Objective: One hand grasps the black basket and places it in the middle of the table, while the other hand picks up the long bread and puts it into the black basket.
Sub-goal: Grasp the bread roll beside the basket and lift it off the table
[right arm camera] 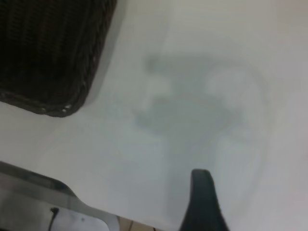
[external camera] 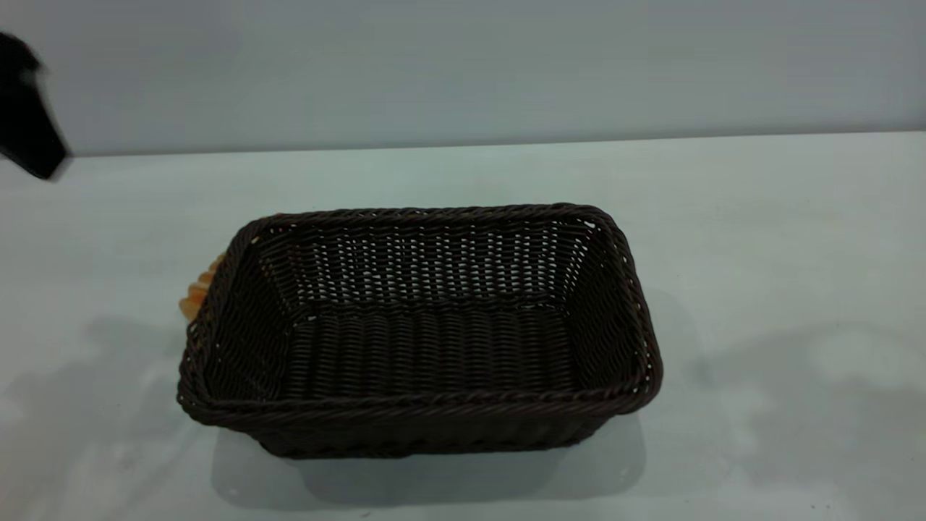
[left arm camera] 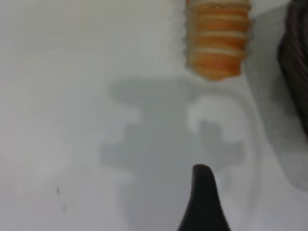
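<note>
Long bread (left arm camera: pixel 217 38) lay ahead of the left gripper (left arm camera: pixel 204 192), beside the black basket (external camera: pixel 419 325); the gripper's opening couldn't be told.

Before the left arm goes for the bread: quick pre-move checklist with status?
1. Black basket in the middle of the table: ok, upright.
2. Basket empty: ok, nothing inside.
3. Long bread on the table, outside the basket: ok, it lies beside the basket's left end, mostly hidden by the rim in the exterior view.
4. Left gripper above the table, short of the bread, holding nothing: ok; opening cannot tell.
5. Right gripper away from the basket: ok, over bare table.
</note>
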You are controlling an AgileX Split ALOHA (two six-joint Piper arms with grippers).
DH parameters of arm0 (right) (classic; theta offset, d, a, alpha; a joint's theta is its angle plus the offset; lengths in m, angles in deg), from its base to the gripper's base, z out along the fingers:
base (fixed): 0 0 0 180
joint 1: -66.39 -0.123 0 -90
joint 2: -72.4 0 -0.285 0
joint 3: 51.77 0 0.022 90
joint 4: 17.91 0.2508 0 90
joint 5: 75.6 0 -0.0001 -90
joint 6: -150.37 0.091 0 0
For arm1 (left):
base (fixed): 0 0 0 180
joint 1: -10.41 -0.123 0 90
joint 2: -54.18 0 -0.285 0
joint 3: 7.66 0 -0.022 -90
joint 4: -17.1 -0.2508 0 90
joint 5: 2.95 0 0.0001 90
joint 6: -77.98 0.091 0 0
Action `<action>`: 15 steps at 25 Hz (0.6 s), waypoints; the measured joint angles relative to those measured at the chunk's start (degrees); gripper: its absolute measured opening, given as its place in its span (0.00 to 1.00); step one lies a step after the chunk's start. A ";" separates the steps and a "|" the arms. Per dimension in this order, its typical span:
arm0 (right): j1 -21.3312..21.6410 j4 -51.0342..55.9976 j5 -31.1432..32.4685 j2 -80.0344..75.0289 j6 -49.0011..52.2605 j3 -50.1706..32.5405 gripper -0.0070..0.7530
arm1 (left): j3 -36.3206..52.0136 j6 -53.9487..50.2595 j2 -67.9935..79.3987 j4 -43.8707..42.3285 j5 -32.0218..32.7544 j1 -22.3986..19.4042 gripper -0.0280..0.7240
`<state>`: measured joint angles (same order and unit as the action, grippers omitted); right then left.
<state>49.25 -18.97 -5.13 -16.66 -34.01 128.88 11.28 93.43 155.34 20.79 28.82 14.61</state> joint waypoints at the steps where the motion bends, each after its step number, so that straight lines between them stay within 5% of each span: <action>1: 0.00 0.12 0.07 0.71 0.00 0.00 0.76 | -1.99 0.56 2.76 0.08 -0.23 0.00 0.82; 15: 0.00 0.12 -0.99 2.17 0.13 -12.89 0.75 | -33.05 2.41 35.36 11.31 0.62 1.25 0.76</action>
<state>49.25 -18.85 -6.12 -14.49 -33.88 115.99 -21.77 95.84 190.70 32.10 29.45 15.86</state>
